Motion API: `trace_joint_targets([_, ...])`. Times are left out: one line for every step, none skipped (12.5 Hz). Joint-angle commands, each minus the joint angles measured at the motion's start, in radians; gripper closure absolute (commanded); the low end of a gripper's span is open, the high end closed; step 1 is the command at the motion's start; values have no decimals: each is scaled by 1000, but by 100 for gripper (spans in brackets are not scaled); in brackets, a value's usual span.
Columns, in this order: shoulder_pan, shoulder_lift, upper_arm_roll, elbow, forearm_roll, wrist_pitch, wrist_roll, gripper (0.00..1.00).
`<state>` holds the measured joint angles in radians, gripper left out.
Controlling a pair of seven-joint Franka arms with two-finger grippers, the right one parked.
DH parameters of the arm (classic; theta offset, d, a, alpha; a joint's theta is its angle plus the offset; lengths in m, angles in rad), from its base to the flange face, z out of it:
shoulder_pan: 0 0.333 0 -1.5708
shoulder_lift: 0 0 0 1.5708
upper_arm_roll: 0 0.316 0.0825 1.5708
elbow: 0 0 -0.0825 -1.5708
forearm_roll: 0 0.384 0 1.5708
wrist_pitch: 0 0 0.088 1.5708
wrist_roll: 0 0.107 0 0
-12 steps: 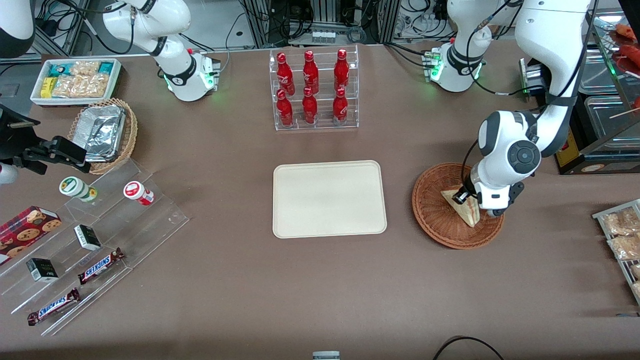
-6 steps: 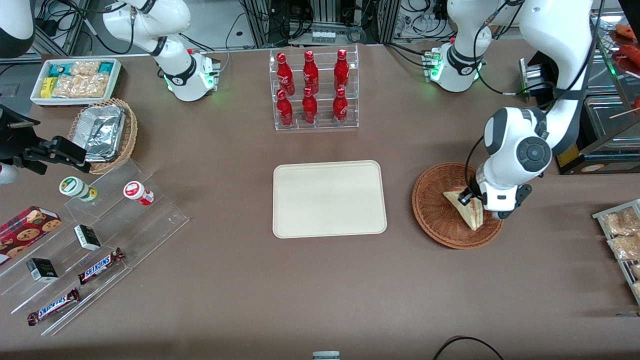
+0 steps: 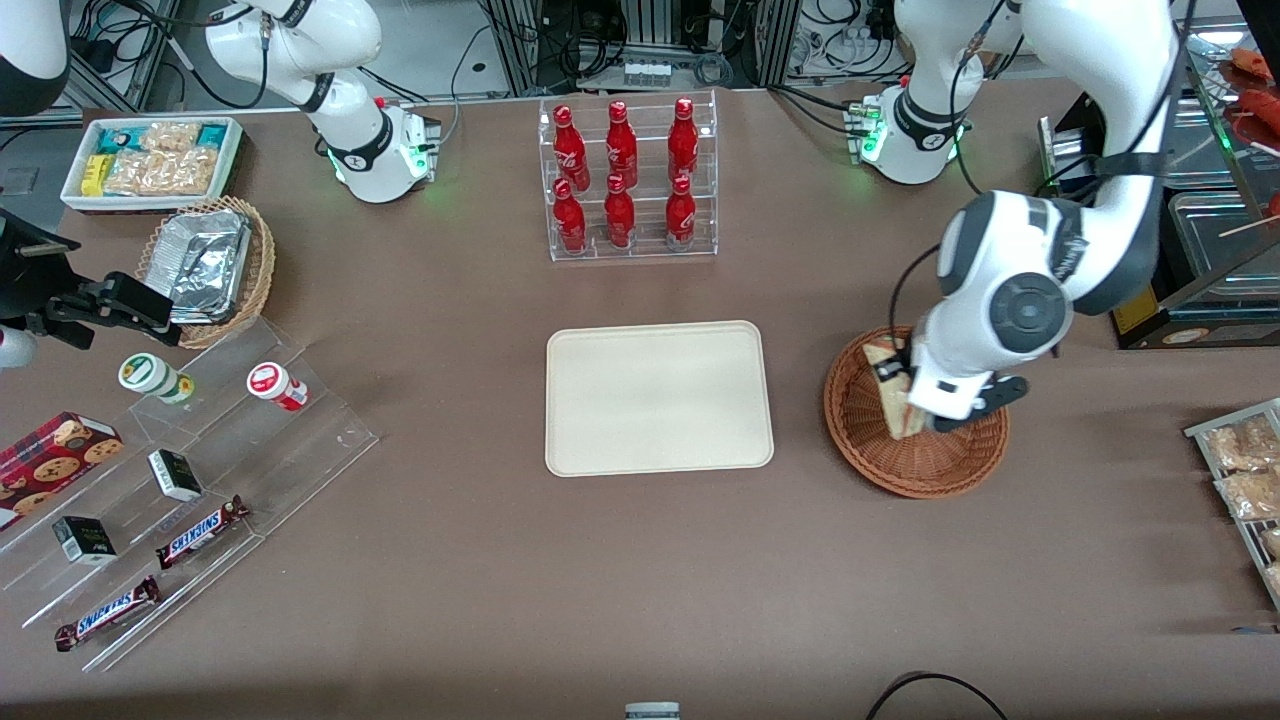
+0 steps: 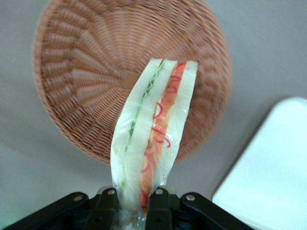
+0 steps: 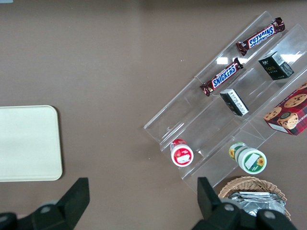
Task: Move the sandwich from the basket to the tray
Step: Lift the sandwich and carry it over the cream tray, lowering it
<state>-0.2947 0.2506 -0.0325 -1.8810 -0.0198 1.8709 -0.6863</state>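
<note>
Between your gripper's two black fingers sits the sandwich, so the jaws are clamped narrow on one end of the wedge, with the rest of it sticking straight out from the fingertips. You can see its layers edge-on from the wrist: pale bread outside, green and red filling down the middle, all in clear wrap. Under the jaws lies the basket, and the sandwich hangs above its weave, apart from it. Seen from the front, your tray lies flat toward the parked arm's end, well apart from the jaws; next comes the basket, then the sandwich over it, then the gripper holding it.
</note>
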Motion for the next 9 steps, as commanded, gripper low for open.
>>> trace_joint_targets([-90, 73, 9, 68, 9, -30, 14, 92])
trace_joint_targets([-130, 91, 9, 75, 1, -30, 5, 93])
trace_joint_targets([-154, 108, 9, 89, -2, -27, -12, 93])
trace_joint_targets([-190, 155, 8, 129, -2, -27, -54, 93])
trace_joint_targets([-225, 201, 8, 175, -3, -29, -88, 93])
trace_joint_targets([-254, 237, 8, 213, -15, -29, -134, 93])
trace_joint_targets([-283, 268, 8, 253, -17, -29, -189, 93])
trace_joint_targets([-311, 300, 9, 293, -17, -29, -241, 93])
trace_joint_targets([-334, 333, 8, 336, -17, -29, -286, 93])
